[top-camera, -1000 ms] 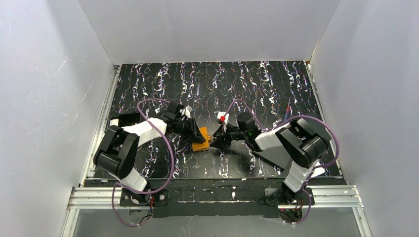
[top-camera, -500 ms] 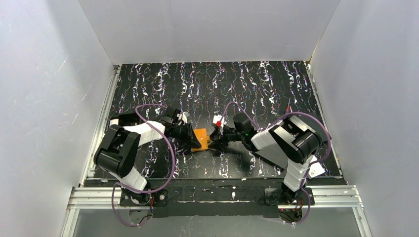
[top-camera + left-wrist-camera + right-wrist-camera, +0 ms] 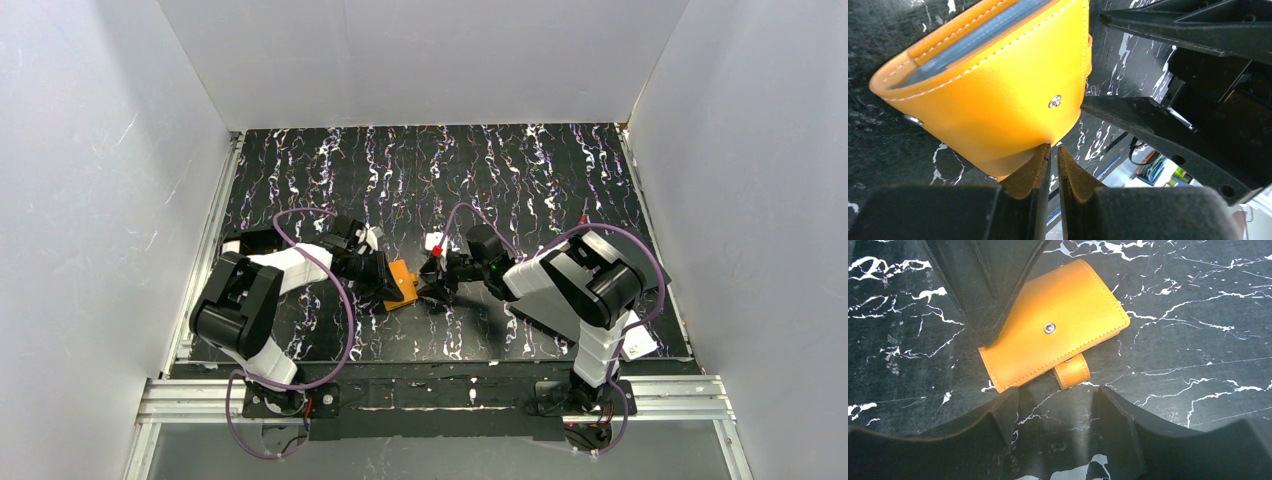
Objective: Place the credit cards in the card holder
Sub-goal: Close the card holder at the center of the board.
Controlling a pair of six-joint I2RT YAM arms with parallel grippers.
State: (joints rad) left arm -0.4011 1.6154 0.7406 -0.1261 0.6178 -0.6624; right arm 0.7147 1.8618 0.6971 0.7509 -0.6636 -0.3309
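The card holder point(image 3: 403, 283) is a small orange folding wallet, lying folded shut on the black marbled table between the two arms. Its snap stud faces up and its tab point(image 3: 1072, 371) sticks out toward my right gripper. My left gripper point(image 3: 1054, 147) has its jaws nearly together with only a thin empty slit between them. Its tips press against the card holder point(image 3: 998, 90) at its lower edge. My right gripper point(image 3: 1055, 391) stands open just short of the card holder point(image 3: 1058, 325), one finger on each side of the tab. No credit cards show in any view.
A flat black rectangle point(image 3: 535, 315) lies under the right arm and a white piece point(image 3: 640, 346) sits at the front right. A small red-tipped object point(image 3: 582, 215) is near the right wall. White walls enclose the table; a metal rail point(image 3: 430, 395) runs along the front.
Both grippers have moved slightly left. The left jaws have narrowed, and the card holder has shifted slightly left and now shows smaller. The right gripper has come close to the holder, still open.
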